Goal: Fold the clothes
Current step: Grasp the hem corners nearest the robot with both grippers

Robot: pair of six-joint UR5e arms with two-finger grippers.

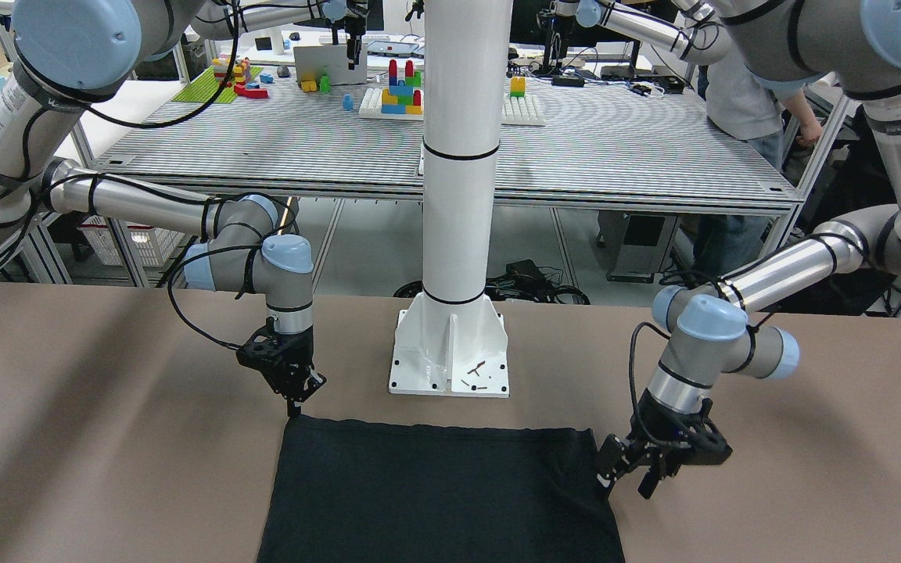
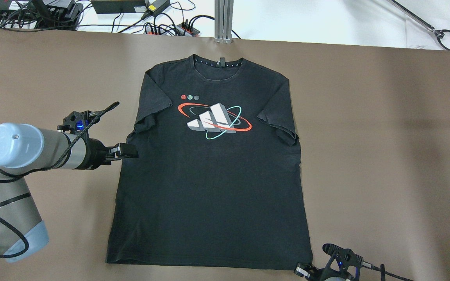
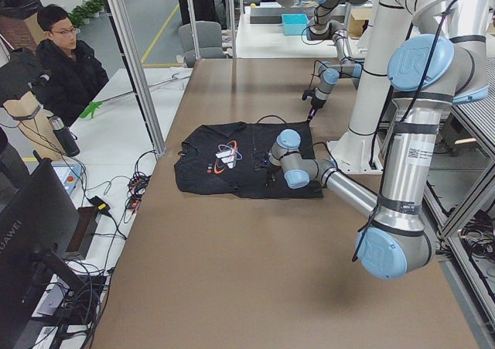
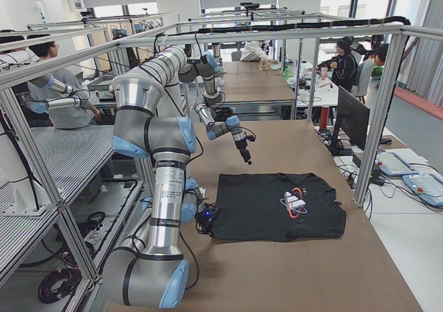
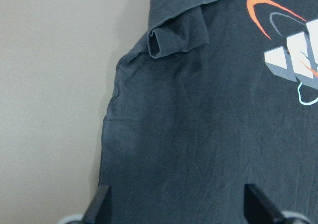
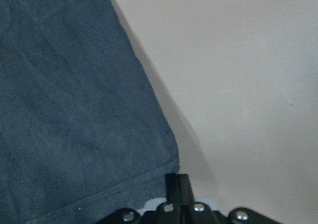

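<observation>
The black T-shirt (image 2: pixel 209 187) lies flat, print up, on the brown table cloth (image 2: pixel 385 156), with the left gripper (image 1: pixel 624 486) spread astride one side edge and the right gripper (image 6: pixel 177 183) pressed together at the opposite hem corner, apparently staged to start a fold.

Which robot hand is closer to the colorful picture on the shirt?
The left hand. It is at the shirt's side edge below a sleeve, near the picture. The right hand is farther, at the bottom hem corner.
</observation>
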